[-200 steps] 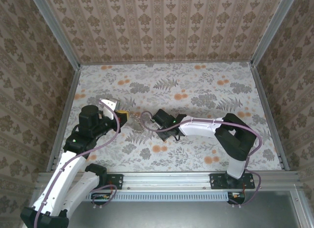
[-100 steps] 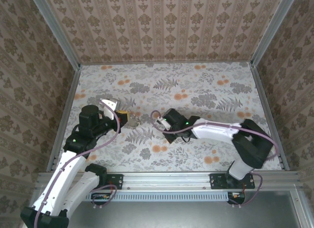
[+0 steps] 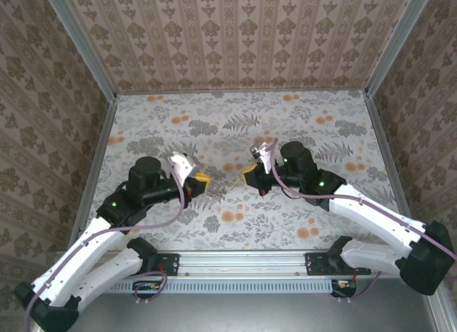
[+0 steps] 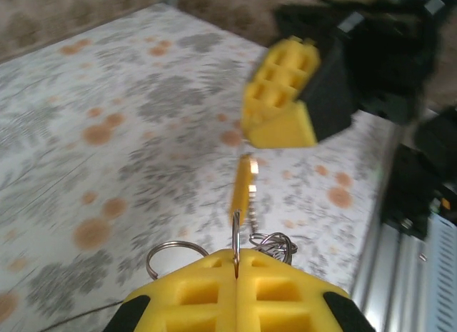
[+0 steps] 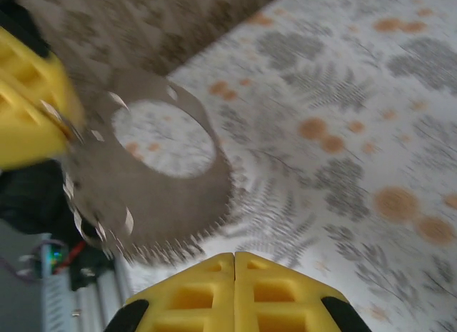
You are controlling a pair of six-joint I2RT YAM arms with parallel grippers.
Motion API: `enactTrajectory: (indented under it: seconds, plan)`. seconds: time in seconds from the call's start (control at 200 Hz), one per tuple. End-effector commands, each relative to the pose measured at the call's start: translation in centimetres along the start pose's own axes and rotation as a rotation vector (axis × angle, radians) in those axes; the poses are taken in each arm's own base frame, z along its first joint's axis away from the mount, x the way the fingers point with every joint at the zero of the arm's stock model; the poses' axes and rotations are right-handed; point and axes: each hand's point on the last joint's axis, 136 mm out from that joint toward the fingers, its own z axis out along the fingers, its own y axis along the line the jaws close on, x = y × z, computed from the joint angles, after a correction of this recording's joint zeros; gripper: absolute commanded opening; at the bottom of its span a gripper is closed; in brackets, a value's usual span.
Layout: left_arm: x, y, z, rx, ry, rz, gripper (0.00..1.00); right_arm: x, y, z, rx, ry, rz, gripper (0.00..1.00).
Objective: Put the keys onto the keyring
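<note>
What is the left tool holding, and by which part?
A thin silvery metal ring, pinched by its rim between the shut pads of the left tool; a gold key sits just beyond.

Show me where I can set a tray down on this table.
Bare: the far strip of the table along the back wall, and the far right corner beyond the right arm. Crowded: the middle, where the left fingers, pinching the keys, face the right fingers.

Top camera looks down on the whole table (image 3: 300,118) from behind; wrist cameras sit low, close (facing each other), sharing its middle.
</note>
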Motion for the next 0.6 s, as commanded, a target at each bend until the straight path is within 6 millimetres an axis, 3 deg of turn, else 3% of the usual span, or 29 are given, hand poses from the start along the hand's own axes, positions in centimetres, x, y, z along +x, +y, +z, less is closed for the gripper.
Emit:
enactTrajectory:
  seconds: [0.0,0.095,0.315,0.595]
  plan:
    - [-2.3,-2.9,-0.6,0.103,-0.055,0.165,0.0,-2.5,4.1,-2.1,-0.189,-0.121,-0.043,0.0]
    - [-2.6,-3.9,-0.5,0.162,-0.05,0.183,0.0,-3.7,6.0,-3.7,-0.266,-0.211,-0.098,0.0]
    - [-3.1,-6.7,-0.1,0.343,-0.023,0.196,0.0,-3.9,8.3,-5.9,-0.365,-0.332,-0.233,0.0]
    - [-3.7,-7.6,0.3,0.403,-0.009,0.205,0.0,-4.4,8.8,-5.6,-0.406,-0.329,-0.244,0.0]
